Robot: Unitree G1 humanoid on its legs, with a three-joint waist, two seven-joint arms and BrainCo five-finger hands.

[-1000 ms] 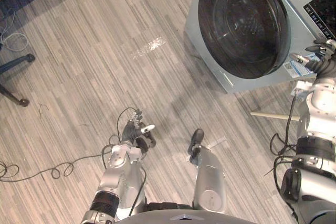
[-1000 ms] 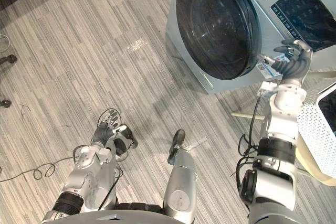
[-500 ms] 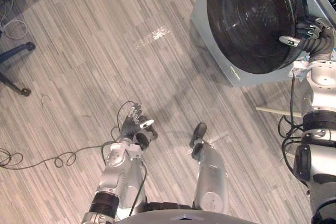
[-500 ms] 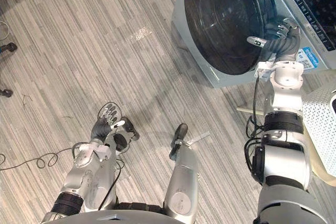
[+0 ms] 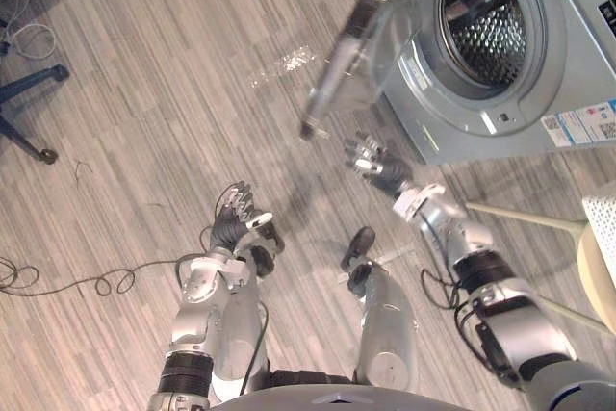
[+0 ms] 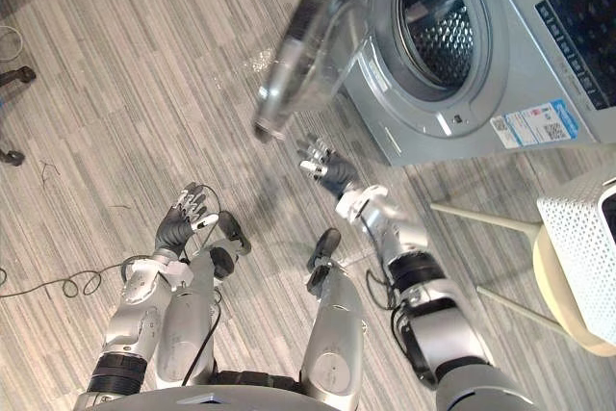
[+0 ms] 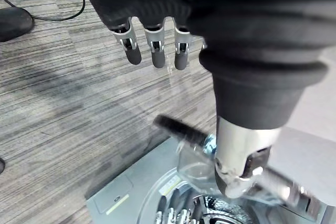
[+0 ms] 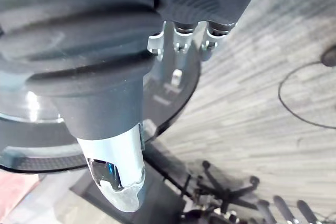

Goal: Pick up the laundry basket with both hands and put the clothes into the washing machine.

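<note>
Your left hand [image 5: 234, 221] hangs lower left of centre, fingers straight, holding nothing. Your right hand [image 5: 377, 163], fingers spread and empty, sits mid-frame just below the open door [image 5: 361, 55] of the washing machine [image 5: 539, 55], upper right. The white laundry basket [image 6: 577, 228] stands at the right edge, well apart from both hands.

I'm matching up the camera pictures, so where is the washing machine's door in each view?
Left eye view: door, swung open, upper middle.
Right eye view: door, upper middle.
Left wrist view: door, beside the drum.
Right wrist view: door, the dark round glass.
Shared landmark: striped floor.
</note>
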